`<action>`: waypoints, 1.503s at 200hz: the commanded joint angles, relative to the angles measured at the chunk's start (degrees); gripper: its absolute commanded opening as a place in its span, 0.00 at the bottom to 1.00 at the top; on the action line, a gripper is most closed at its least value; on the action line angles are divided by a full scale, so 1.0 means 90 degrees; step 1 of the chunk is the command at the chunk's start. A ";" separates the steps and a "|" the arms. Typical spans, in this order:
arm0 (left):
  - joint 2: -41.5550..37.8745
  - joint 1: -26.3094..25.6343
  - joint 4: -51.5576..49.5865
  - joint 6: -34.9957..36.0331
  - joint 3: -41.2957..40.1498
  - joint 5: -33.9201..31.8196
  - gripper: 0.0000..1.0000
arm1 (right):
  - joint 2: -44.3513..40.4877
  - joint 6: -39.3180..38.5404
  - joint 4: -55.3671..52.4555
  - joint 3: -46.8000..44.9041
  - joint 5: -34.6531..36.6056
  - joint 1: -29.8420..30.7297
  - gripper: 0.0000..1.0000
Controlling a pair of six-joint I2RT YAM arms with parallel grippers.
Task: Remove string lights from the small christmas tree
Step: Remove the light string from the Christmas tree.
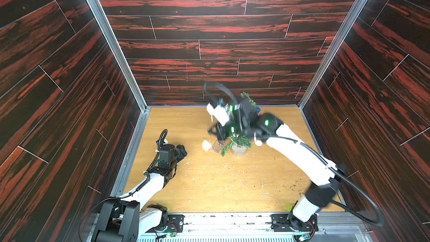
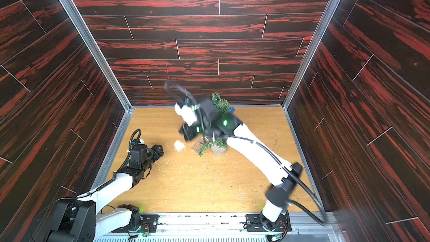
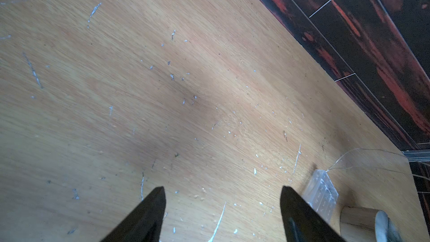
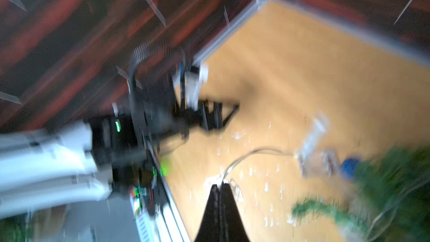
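Dark, red-streaked panel walls box in a pale wooden worktop (image 1: 209, 182) littered with white flecks. Over on the left, my left claw (image 3: 222, 189) hangs wide open above bare wood, nothing in it. Moving across, a white ball (image 1: 206, 145) of the string lights (image 4: 256, 151) hangs above the worktop, with the clear battery box (image 1: 216, 146) just beside it, close by the low branches. Next is the small christmas tree (image 2: 220, 103), upright in its grey pot (image 1: 238, 150) towards the back. My right arm reaches across it, blurred, and the right claw (image 4: 220, 183) is pinched tight on the thin wire.
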 commanded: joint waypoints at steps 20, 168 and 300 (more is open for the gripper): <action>-0.0120 -0.0022 -0.0074 0.0025 0.0172 -0.0093 0.81 | -0.2665 0.0233 0.0436 -0.2112 0.1742 -0.0026 0.00; -0.0139 -0.0051 -0.0098 0.0019 0.0191 -0.0056 0.81 | -0.3032 0.0550 -0.0319 -0.0601 0.2587 -0.4547 0.00; -0.0072 -0.0051 -0.0040 0.0035 0.0210 -0.0029 0.80 | 0.2579 0.1402 0.1120 0.5445 -0.0852 -0.4930 0.00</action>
